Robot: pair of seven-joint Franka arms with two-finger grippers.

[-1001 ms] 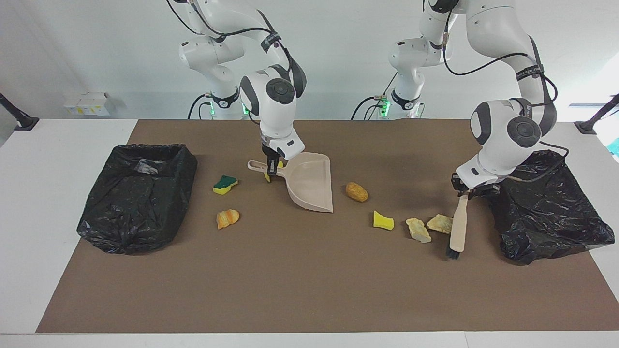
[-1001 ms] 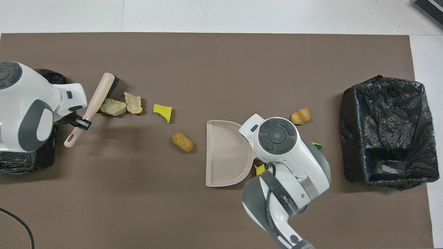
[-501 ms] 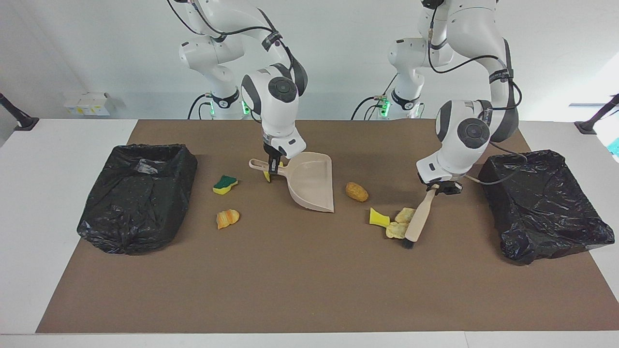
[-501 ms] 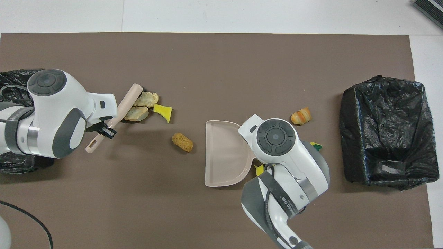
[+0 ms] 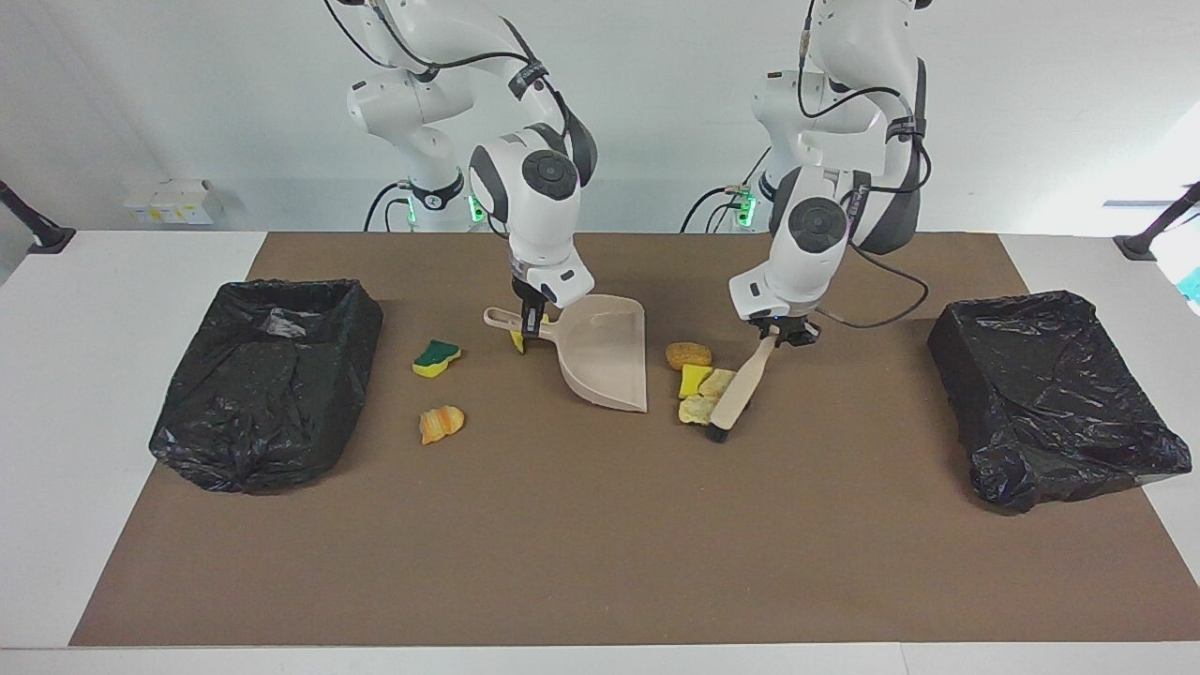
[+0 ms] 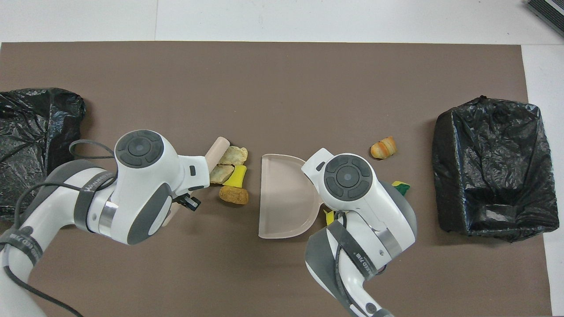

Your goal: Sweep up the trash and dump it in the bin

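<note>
Clamps the brush (image 5: 741, 394) by its handle in the left gripper (image 5: 786, 333), fingers shut tight on it, bristles down on the mat and handle tilted up toward the robots. Has travelled in one second from beside the bin by the left arm (image 5: 1050, 394) to the middle of the table, pushing trash ahead of it. Herds what lay strung out a second ago into one tight clump: two tan chunks (image 5: 717, 382) and the yellow piece (image 5: 695, 379) pressed against the brush, with the lump (image 5: 688, 354) touching them on the side nearer the robots. Leaves that clump just beside the open mouth of the dustpan (image 5: 605, 361), not yet in it. Keeps the dustpan almost where it was, mouth facing the clump, handle pinched in the right gripper (image 5: 531, 330), closed narrow on it. Leaves untouched the sponge (image 5: 437, 356) and the orange chunk (image 5: 441, 424), both on the mat between the dustpan and the bin by the right arm (image 5: 267, 375), and a small yellow scrap (image 5: 518, 342) under the dustpan's handle. Means, most likely, one short push more to load four pieces into the pan, with the three remaining scraps and the dumping still to do.
</note>
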